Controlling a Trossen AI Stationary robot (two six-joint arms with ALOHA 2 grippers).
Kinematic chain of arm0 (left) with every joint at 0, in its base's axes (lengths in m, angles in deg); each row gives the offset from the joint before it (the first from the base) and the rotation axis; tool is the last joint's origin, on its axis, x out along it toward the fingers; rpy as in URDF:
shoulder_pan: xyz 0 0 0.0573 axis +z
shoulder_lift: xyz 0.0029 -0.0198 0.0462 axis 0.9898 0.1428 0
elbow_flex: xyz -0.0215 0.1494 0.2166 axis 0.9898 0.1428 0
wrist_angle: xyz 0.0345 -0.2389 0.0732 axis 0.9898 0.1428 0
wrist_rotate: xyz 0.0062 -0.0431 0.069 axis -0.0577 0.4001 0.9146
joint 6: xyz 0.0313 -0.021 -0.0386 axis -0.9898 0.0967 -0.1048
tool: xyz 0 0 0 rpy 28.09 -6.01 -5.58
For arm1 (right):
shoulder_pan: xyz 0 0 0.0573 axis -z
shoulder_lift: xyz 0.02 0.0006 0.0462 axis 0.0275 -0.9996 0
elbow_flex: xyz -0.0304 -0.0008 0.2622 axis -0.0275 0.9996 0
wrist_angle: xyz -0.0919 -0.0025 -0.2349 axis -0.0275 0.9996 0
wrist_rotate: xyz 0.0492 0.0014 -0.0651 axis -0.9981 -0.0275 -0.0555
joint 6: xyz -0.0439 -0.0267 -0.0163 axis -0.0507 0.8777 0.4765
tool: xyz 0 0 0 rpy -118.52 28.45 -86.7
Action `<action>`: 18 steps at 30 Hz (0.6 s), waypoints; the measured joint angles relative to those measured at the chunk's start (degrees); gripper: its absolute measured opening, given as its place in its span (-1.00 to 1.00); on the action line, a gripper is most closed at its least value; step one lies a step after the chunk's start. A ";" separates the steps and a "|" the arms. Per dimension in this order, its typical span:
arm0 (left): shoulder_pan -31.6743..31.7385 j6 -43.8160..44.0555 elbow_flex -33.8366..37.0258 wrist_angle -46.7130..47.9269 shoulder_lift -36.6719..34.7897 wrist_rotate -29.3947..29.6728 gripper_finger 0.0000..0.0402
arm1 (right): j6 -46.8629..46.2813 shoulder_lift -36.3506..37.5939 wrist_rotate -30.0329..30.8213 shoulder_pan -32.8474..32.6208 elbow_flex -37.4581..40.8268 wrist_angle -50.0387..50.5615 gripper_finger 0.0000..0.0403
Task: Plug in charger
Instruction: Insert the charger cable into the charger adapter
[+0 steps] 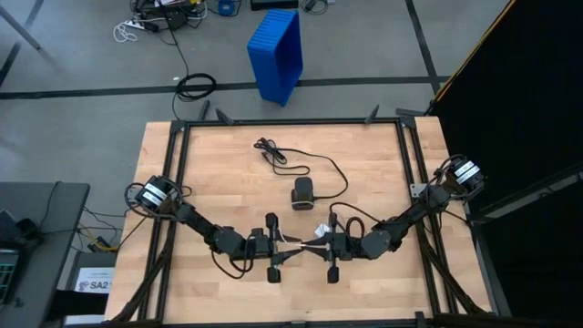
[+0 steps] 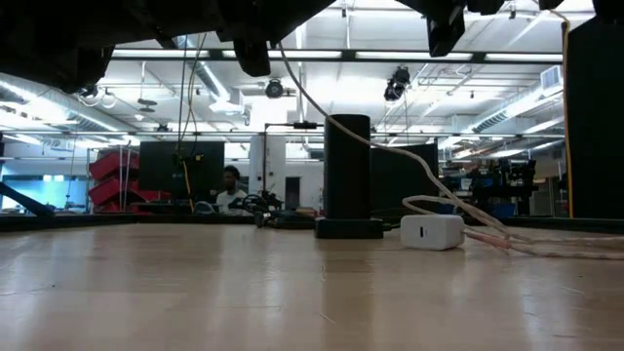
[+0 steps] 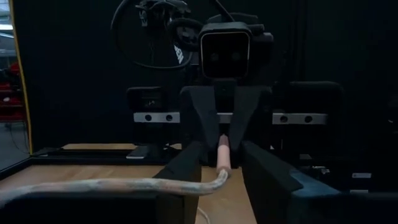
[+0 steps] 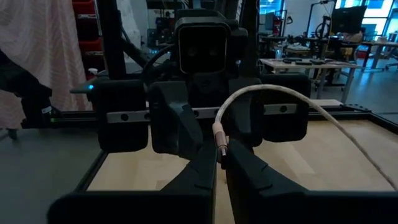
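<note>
Left hand (image 1: 274,247): near the surface's (image 1: 228,164) front edge, part open around the cable's plug end.
Right hand (image 1: 331,247): facing it, clamped on the cable's plug (image 4: 219,138).
Charger (image 2: 431,232): between them, mid-surface; far corners open.

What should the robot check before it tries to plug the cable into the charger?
1. Cable end held: ok. The right gripper pinches the cable plug.
2. Left gripper also on the cable: not ok, it is still part open.
3. White charger block within reach: ok, it lies on the table beside the black stand.
4. Charger port facing the plug: cannot tell.
5. Plug lined up with the block: not ok, both grippers are raised above the table.
6. Cable free of tangles: cannot tell.
</note>
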 joint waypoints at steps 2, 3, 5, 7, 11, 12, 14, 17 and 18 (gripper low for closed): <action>-0.02 -0.08 -0.01 0.31 0.00 -0.16 -0.63 | 0.00 0.00 -0.02 0.00 0.00 0.19 -1.00; -0.02 -0.38 -0.02 0.40 0.00 -0.20 -0.66 | -0.16 0.00 0.00 0.00 0.00 0.38 -1.00; -0.04 -1.04 -0.02 0.55 0.01 -0.20 -0.73 | -0.83 0.00 0.05 0.00 0.00 1.14 -1.00; -0.04 -1.08 -0.02 0.64 0.02 -0.20 -0.80 | -0.89 0.00 0.51 -0.02 0.00 1.58 -1.00; -0.09 -1.18 -0.02 1.29 0.02 -0.16 -0.85 | -0.94 0.04 0.61 -0.02 0.00 1.95 -1.00; -0.11 -1.20 -0.02 1.37 0.02 -0.15 -0.86 | -0.94 0.04 0.61 -0.09 0.00 2.07 -1.00; -0.13 -1.23 -0.02 1.38 0.02 -0.17 -0.86 | -0.94 0.04 0.63 -0.15 0.00 2.09 -1.00; -0.15 -1.25 -0.02 1.40 0.02 -0.15 -0.86 | -0.93 0.04 0.65 -0.22 0.00 2.26 -1.00; -0.15 -1.25 -0.02 1.40 0.02 -0.17 -0.86 | -0.92 0.04 0.69 -0.24 0.00 2.28 -1.00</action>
